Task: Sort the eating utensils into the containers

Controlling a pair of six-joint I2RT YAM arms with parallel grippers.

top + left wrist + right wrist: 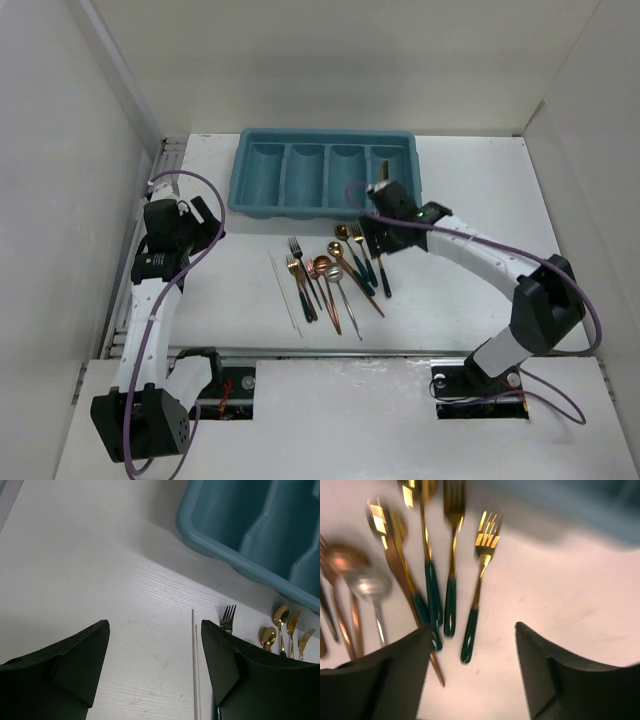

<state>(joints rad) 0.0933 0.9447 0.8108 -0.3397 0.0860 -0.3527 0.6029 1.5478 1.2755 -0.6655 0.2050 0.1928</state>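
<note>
Right claw (474, 629) open, empty over crowded forks (479, 587) — might pinch two together; left claw (155, 625) open too.

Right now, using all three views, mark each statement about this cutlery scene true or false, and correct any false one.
1. The teal tray has four compartments. True.
2. The left fingers grip a chopstick. False: they are open and empty; the white chopsticks lie on the table.
3. The right fingers are open with nothing between them. True.
4. The tray sits right beside the arm bases. False: it lies at the table's far side.
</note>
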